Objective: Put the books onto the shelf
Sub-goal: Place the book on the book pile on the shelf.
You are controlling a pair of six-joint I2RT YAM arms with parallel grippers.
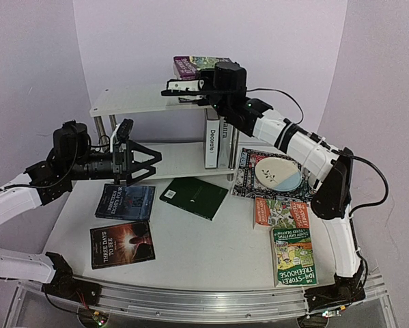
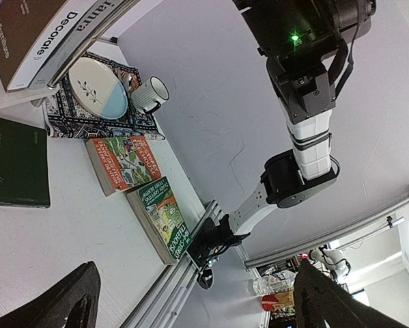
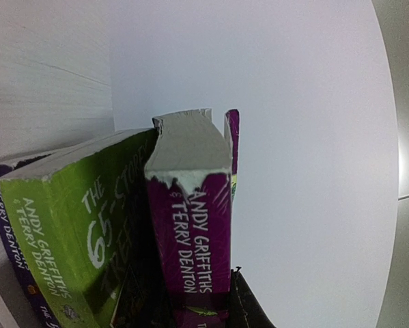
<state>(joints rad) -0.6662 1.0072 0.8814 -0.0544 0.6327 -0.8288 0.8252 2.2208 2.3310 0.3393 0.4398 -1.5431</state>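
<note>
Right gripper (image 3: 203, 309) is gripping the purple book (image 3: 197, 225) at its spine, dark fingers (image 3: 250, 307) pressing either side. The green book (image 3: 74, 225) is leaning against it on the left, pale wall (image 3: 306, 137) showing behind.

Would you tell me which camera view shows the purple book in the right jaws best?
The right wrist view: the purple book sits close up, spine lettering legible. The top external view shows only a small purple patch atop the shelf; the left wrist view misses it.
</note>
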